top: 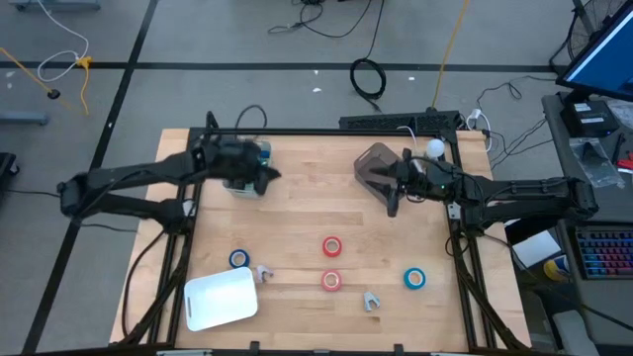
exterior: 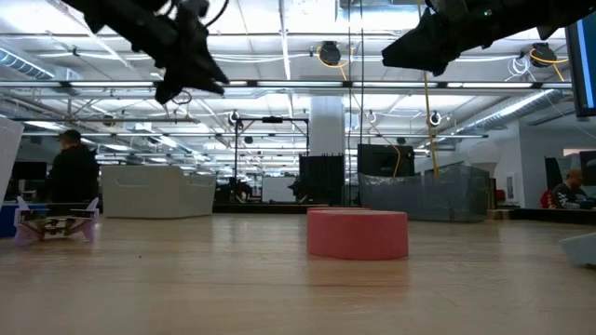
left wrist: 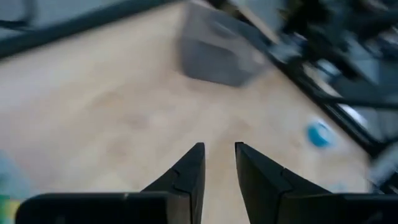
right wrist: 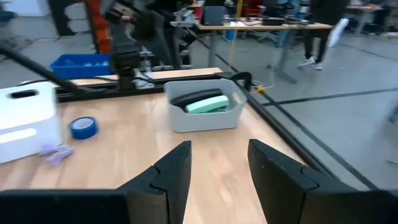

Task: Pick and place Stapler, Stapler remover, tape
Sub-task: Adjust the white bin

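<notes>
A green stapler (right wrist: 202,102) lies inside a white bin (right wrist: 177,121) near the table's far left; in the high view that white bin (top: 240,186) sits just below my left gripper (top: 267,178). My left gripper (left wrist: 219,163) is open and hangs above the table with nothing between its fingers. My right gripper (right wrist: 219,163) is open and empty, raised beside a grey bin (top: 374,163). Red tape (top: 331,246), red tape (top: 331,281), blue tape (top: 238,259) and blue tape (top: 414,279) lie flat on the table. Staple removers (top: 261,272) (top: 371,301) rest near the front.
A white bin (top: 222,299) lies at the near left corner. In the low view a red tape roll (exterior: 358,233) stands mid-table and a staple remover (exterior: 56,225) at the left. Bare wood (top: 316,213) lies between the bins and the tapes. People show in the room beyond.
</notes>
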Robot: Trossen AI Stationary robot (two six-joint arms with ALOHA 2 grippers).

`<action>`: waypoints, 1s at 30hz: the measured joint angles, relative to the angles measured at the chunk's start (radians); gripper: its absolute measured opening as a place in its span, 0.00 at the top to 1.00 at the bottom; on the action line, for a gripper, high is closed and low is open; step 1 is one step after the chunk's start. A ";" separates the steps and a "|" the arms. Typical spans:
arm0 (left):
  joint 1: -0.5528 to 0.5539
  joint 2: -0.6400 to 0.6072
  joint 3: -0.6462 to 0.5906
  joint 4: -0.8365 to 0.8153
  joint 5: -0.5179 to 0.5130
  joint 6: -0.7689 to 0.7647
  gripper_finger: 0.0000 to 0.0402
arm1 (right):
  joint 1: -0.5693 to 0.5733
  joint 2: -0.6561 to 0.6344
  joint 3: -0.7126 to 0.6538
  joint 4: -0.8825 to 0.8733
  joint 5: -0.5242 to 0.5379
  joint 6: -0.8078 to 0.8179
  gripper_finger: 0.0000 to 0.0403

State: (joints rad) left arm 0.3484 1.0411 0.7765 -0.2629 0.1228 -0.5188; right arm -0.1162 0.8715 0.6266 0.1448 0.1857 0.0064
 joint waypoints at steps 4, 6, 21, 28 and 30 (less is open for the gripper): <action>-0.181 -0.013 0.000 -0.001 -0.037 -0.020 0.78 | 0.000 0.000 0.000 -0.007 -0.053 -0.001 0.63; -0.273 -0.010 0.000 -0.001 -0.083 -0.038 0.78 | 0.000 0.000 0.000 -0.012 -0.072 0.000 0.63; -0.664 0.160 0.000 0.025 -0.259 -0.235 0.78 | 0.000 -0.003 0.000 -0.134 -0.221 0.034 0.63; -0.712 0.163 0.000 -0.170 -0.259 -0.493 0.78 | 0.011 -0.003 0.000 -0.150 -0.248 0.036 0.63; -0.717 0.153 0.000 -0.261 -0.261 -0.599 0.78 | 0.017 -0.003 0.000 -0.152 -0.245 0.035 0.63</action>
State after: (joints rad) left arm -0.3681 1.1946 0.7761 -0.5234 -0.1381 -1.1181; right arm -0.0988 0.8684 0.6266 -0.0071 -0.0595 0.0414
